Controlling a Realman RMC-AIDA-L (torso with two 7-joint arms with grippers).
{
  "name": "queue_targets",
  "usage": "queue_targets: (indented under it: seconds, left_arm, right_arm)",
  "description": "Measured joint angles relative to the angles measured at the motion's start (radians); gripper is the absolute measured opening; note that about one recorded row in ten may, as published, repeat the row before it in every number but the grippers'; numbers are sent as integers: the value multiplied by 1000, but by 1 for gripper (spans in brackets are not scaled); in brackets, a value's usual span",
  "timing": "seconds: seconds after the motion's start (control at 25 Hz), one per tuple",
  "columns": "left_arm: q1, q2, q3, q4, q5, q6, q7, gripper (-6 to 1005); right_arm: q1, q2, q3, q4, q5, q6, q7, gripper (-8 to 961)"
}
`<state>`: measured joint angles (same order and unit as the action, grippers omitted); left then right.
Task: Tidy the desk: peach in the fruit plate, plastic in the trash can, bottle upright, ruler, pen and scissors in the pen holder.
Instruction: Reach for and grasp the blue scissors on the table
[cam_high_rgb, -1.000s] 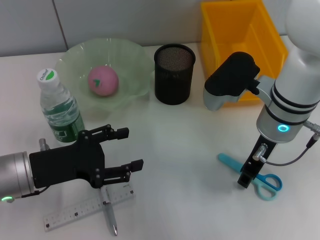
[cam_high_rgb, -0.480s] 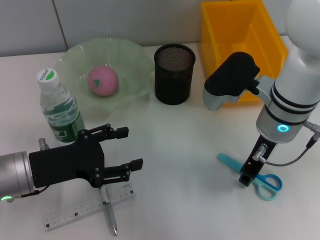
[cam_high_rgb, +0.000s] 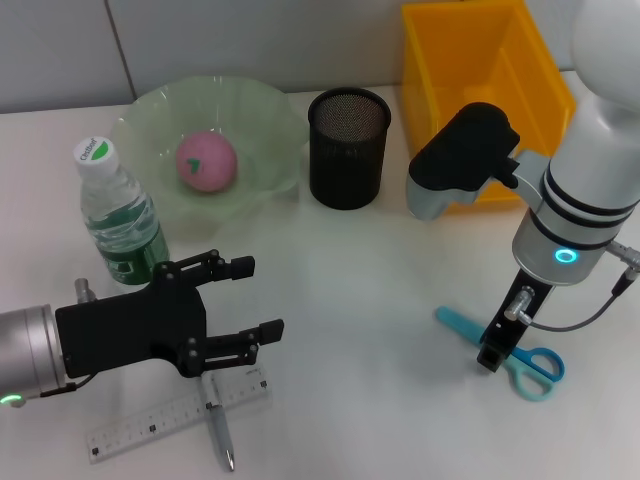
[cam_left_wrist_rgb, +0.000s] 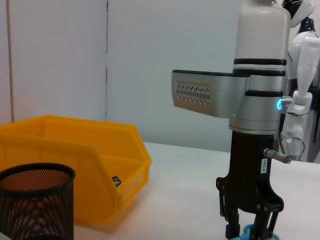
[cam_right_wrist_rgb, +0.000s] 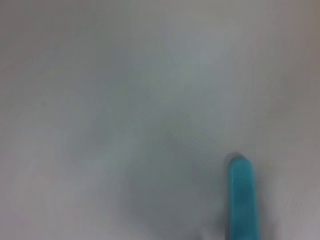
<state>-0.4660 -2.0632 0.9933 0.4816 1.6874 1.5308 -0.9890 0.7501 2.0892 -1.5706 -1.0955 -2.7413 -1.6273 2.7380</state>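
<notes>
One scissors (cam_high_rgb: 505, 347), seemingly under right gripper (cam_high_rgb: 491, 358).

Robotics lab: plain white table (cam_high_rgb: 370, 280), bare wall panels (cam_left_wrist_rgb: 150, 65), another humanoid robot (cam_left_wrist_rgb: 303, 75) in bkgd.

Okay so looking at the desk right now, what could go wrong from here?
1. The right gripper is down over the teal scissors, which lie flat on the table; a grasp could slip or pinch only one blade.
2. The open left gripper hovers near the upright water bottle; a swing could topple it.
3. The pen lies across the ruler, so lifting one may drag the other.
</notes>
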Motion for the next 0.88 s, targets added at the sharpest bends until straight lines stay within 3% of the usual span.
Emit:
queue_targets:
  seconds: [0.88]
  left_arm:
    - [2, 0, -2, 0, 0, 0, 1, 802]
  right_arm:
    - [-14, -2, 0, -6, -9, 1, 3, 342]
